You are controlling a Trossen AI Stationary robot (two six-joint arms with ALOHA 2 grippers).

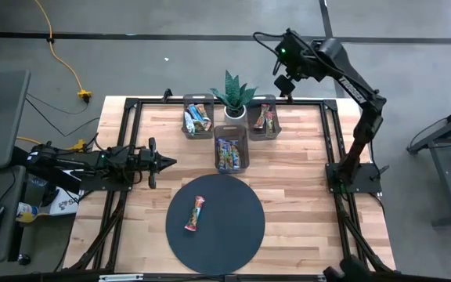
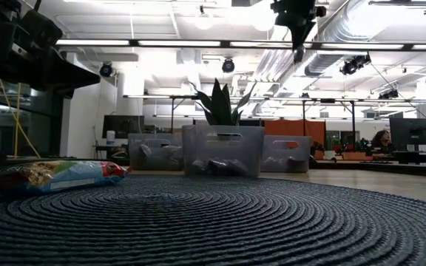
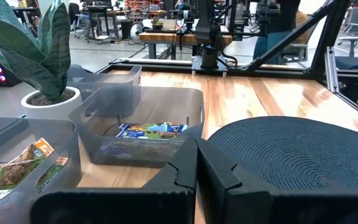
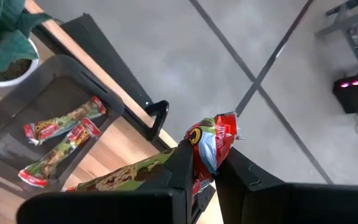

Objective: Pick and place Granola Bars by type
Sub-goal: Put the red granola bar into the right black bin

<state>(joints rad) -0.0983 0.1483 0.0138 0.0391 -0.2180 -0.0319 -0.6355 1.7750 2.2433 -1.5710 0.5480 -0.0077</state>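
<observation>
My right gripper (image 1: pixel 282 84) is shut on a red-and-green granola bar (image 4: pixel 207 146), high over the table's far edge, just beyond the far right bin (image 1: pixel 263 117). That bin holds several red-and-green bars (image 4: pixel 61 134). One red-ended bar (image 1: pixel 195 213) lies flat on the dark round mat (image 1: pixel 233 235) and also shows in the low view (image 2: pixel 50 176). The middle bin (image 1: pixel 231 149) and the far left bin (image 1: pixel 197 117) hold other bars. My left gripper (image 1: pixel 167 162) is shut and empty, low over the table's left side, pointing at the middle bin (image 3: pixel 142 124). My right gripper pinches the bar between its two fingers near its red end (image 4: pixel 219 134), which sticks out past the fingertips. The rest of the wrapper (image 4: pixel 123 177) runs off to one side across the fingers. The fingers point down, and the bar is lifted clear of everything.
A potted plant (image 1: pixel 232 98) stands between the two far bins. A black frame (image 1: pixel 131 102) runs round the table. The blue bars in the middle bin show in the left wrist view (image 3: pixel 151 130). Bare wood (image 1: pixel 296 180) lies to the right of the mat.
</observation>
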